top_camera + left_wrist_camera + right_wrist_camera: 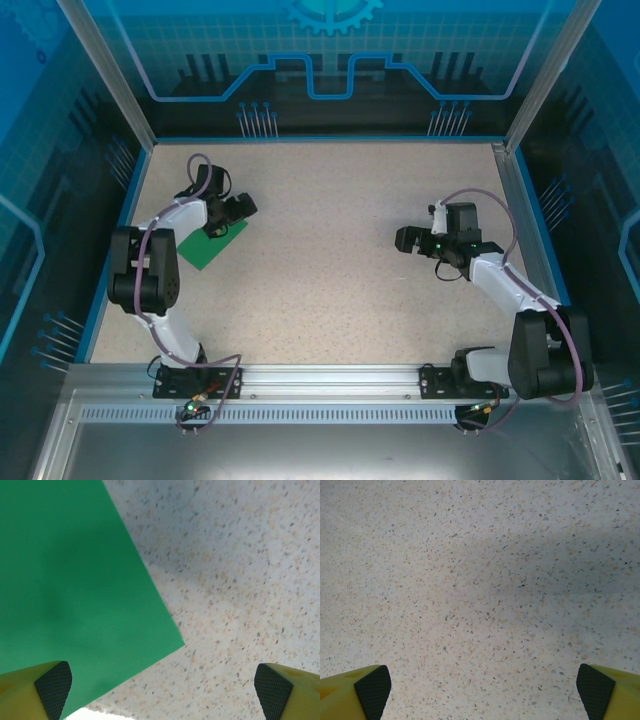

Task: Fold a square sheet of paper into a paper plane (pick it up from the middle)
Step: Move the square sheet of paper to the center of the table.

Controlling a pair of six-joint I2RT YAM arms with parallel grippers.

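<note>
The square sheet of paper lies flat on the speckled table, left of centre, as the left gripper hangs over its far corner, jaws wide apart. Well to the right, the right gripper hovers above bare tabletop, jaws likewise spread and holding nothing.

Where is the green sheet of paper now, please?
In the top view, the green paper lies flat on the left side of the table, partly under the open left gripper.
</note>
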